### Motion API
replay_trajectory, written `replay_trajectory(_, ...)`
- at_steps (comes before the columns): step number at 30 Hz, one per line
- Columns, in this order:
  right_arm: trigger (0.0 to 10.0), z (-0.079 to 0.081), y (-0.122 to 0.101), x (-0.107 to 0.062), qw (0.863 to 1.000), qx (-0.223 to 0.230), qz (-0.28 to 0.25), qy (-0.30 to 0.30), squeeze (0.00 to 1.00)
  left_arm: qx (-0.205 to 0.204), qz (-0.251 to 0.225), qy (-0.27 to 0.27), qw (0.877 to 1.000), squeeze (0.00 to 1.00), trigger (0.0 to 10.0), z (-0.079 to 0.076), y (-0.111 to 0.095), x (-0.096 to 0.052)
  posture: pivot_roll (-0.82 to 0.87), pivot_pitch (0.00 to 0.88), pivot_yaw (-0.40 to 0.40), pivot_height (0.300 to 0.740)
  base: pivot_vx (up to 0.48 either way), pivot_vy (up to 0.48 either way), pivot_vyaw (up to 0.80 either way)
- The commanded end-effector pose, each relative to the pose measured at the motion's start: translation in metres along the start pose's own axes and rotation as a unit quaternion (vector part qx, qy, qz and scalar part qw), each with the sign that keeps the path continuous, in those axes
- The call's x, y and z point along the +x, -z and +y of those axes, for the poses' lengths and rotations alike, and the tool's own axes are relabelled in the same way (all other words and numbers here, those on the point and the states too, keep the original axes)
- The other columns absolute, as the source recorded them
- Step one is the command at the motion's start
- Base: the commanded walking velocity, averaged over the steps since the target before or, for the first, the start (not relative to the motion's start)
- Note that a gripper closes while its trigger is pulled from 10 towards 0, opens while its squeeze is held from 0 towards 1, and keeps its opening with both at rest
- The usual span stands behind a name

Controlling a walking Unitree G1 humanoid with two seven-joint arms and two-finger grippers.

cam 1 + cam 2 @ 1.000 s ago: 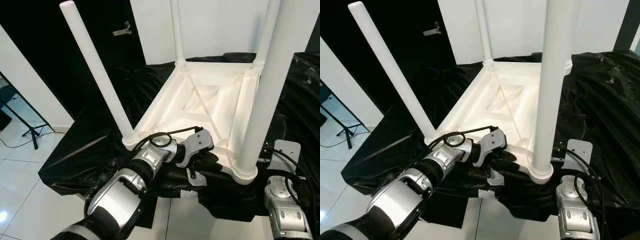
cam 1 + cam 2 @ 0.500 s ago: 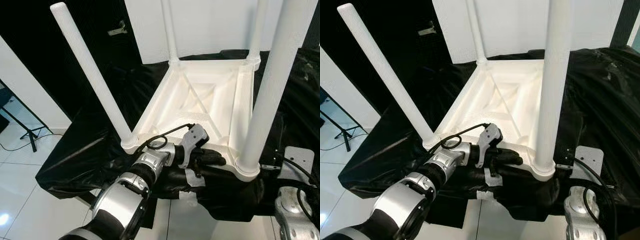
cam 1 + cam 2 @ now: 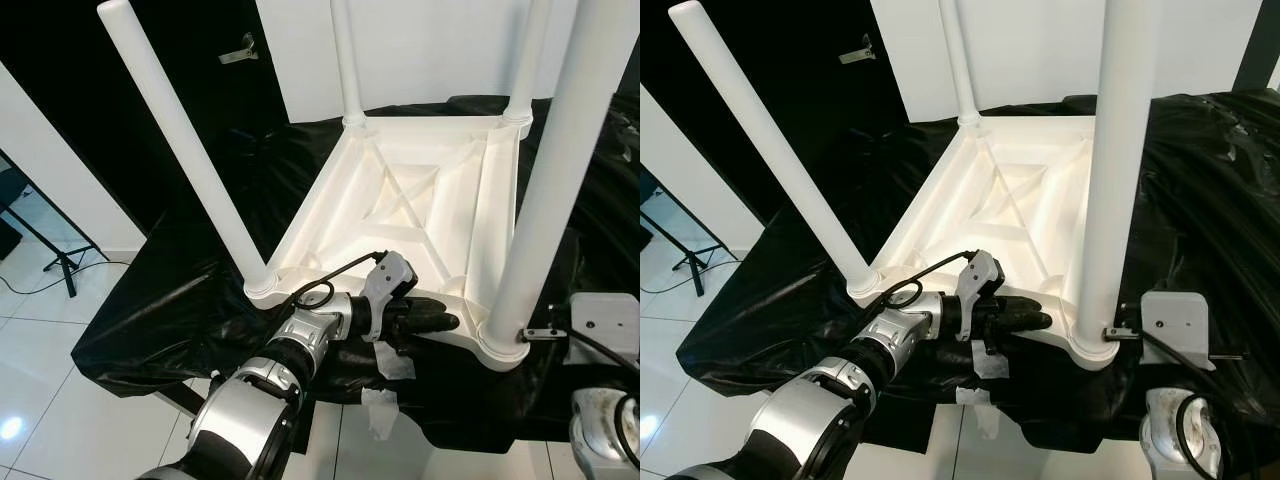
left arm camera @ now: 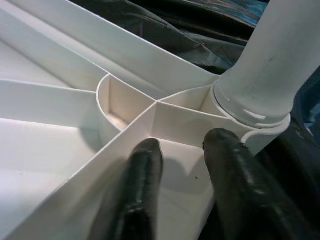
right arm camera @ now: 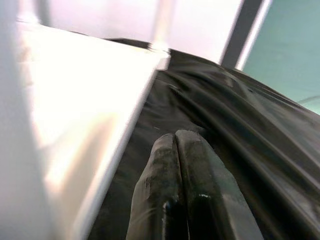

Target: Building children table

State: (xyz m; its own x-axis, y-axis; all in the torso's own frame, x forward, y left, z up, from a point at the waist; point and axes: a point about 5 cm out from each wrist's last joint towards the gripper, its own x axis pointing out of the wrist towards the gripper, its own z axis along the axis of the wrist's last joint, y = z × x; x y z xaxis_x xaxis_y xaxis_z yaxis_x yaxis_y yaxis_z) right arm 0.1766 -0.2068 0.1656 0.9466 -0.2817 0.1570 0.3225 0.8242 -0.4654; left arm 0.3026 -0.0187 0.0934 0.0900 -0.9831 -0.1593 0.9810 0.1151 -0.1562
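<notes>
Table (image 3: 400,200): white plastic, it lies upside down in the centre of the frame, on a black sheet (image 3: 180,300). The underside is open and shows ribs that cross in an X, with a raised rim around.
Legs: four white round legs stand up from the corners. The near left leg (image 3: 185,150) leans toward the upper left of the frame. The near right leg (image 3: 550,180) rises at the right side. Two far legs stand at the top.
Socket: each leg sits in a round collar at its corner; in the left wrist view the collar (image 4: 252,117) shows small notches.
Left gripper (image 3: 435,322): low in the centre of the frame, at the near edge of the table, just beside the near right leg's base. Its two black fingers (image 4: 140,170) are spread apart, one inside the rim on the white surface, one at the outer side.
Right gripper (image 5: 176,150): at the table's right side, over the black sheet; its fingers are pressed together and hold nothing.
Floor (image 3: 40,380): white tiles, lower left of the frame.
</notes>
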Motion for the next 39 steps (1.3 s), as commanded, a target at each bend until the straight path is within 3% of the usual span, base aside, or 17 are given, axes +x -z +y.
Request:
replay_trajectory(1, 10.0, -0.003, -0.002, -0.008, 1.000, 0.001, -0.002, -0.010, 0.00, -0.031, 0.066, -0.351, 0.934, 1.00, 10.0, 0.018, 0.031, -0.001, -0.12, 0.000, 0.166, 0.740, 0.000, 0.000, 0.00)
replay_trajectory(3, 10.0, -0.005, -0.002, -0.010, 1.000, -0.001, -0.001, -0.010, 0.00, -0.030, 0.063, -0.355, 0.932, 1.00, 10.0, 0.019, 0.029, -0.001, -0.12, 0.000, 0.166, 0.740, 0.000, 0.000, 0.00)
replay_trajectory(4, 10.0, -0.008, -0.002, -0.013, 1.000, -0.002, -0.001, -0.009, 0.19, -0.027, 0.062, -0.359, 0.931, 1.00, 10.0, 0.020, 0.028, -0.001, -0.12, 0.000, 0.166, 0.740, 0.000, 0.000, 0.00)
replay_trajectory(5, 10.0, -0.010, -0.002, -0.016, 1.000, -0.004, -0.001, -0.008, 0.30, -0.026, 0.060, -0.362, 0.930, 1.00, 10.0, 0.020, 0.027, -0.001, -0.12, 0.000, 0.166, 0.740, 0.000, 0.000, 0.00)
replay_trajectory(6, 10.0, -0.012, -0.003, -0.022, 1.000, -0.008, 0.001, -0.008, 0.62, -0.025, 0.059, -0.369, 0.927, 1.00, 10.0, 0.021, 0.026, -0.001, -0.13, 0.000, 0.168, 0.740, 0.000, 0.000, 0.00)
replay_trajectory(14, 10.0, -0.019, -0.011, -0.042, 1.000, -0.014, -0.003, -0.021, 0.60, -0.025, 0.058, -0.379, 0.923, 1.00, 10.0, 0.021, 0.023, 0.003, -0.16, 0.000, 0.176, 0.740, 0.000, 0.000, 0.00)
replay_trajectory(15, 10.0, -0.020, -0.015, -0.046, 0.999, -0.008, -0.012, -0.033, 1.00, -0.022, 0.058, -0.377, 0.924, 1.00, 10.0, 0.020, 0.022, 0.005, -0.17, 0.000, 0.177, 0.740, 0.000, 0.000, 0.00)
replay_trajectory(22, 10.0, -0.017, -0.023, -0.046, 0.997, 0.014, -0.034, -0.060, 1.00, -0.020, 0.057, -0.348, 0.935, 1.00, 10.0, 0.010, 0.021, 0.018, -0.18, 0.000, 0.176, 0.740, 0.000, 0.000, 0.00)
replay_trajectory(23, 10.0, -0.013, -0.025, -0.044, 0.996, 0.020, -0.041, -0.074, 1.00, -0.021, 0.052, -0.334, 0.941, 0.71, 10.0, 0.006, 0.021, 0.023, -0.18, 0.000, 0.174, 0.740, 0.000, 0.000, 0.00)
replay_trajectory(24, 10.0, -0.009, -0.028, -0.042, 0.994, 0.028, -0.046, -0.095, 0.05, -0.022, 0.047, -0.316, 0.947, 0.00, 10.0, 0.002, 0.020, 0.028, -0.18, 0.000, 0.171, 0.740, 0.000, 0.000, 0.00)
replay_trajectory(26, 10.0, -0.005, -0.029, -0.042, 0.992, 0.032, -0.049, -0.110, 0.05, -0.022, 0.043, -0.304, 0.951, 0.00, 10.0, -0.001, 0.020, 0.031, -0.18, 0.000, 0.171, 0.740, 0.000, 0.000, 0.00)
replay_trajectory(27, 10.0, -0.004, -0.029, -0.036, 0.991, 0.031, -0.057, -0.120, 0.00, -0.013, 0.048, -0.288, 0.956, 0.00, 10.0, -0.004, 0.020, 0.034, -0.17, 0.000, 0.167, 0.740, 0.000, 0.000, 0.00)
replay_trajectory(31, 10.0, -0.001, -0.030, -0.030, 0.987, 0.029, -0.066, -0.146, 0.00, -0.006, 0.055, -0.283, 0.958, 0.00, 10.0, -0.005, 0.022, 0.034, -0.16, 0.000, 0.165, 0.740, 0.000, 0.000, 0.00)
replay_trajectory(34, 10.0, 0.006, -0.032, -0.023, 0.975, 0.062, -0.069, -0.201, 0.00, -0.007, 0.064, -0.269, 0.961, 0.00, 10.0, -0.003, 0.028, 0.027, -0.15, 0.000, 0.160, 0.740, 0.000, 0.000, 0.00)
replay_trajectory(39, 10.0, 0.008, -0.039, -0.017, 0.966, 0.089, -0.083, -0.229, 0.00, -0.032, 0.067, -0.288, 0.955, 0.00, 10.0, 0.004, 0.038, 0.010, -0.12, 0.000, 0.156, 0.740, 0.000, 0.000, 0.00)
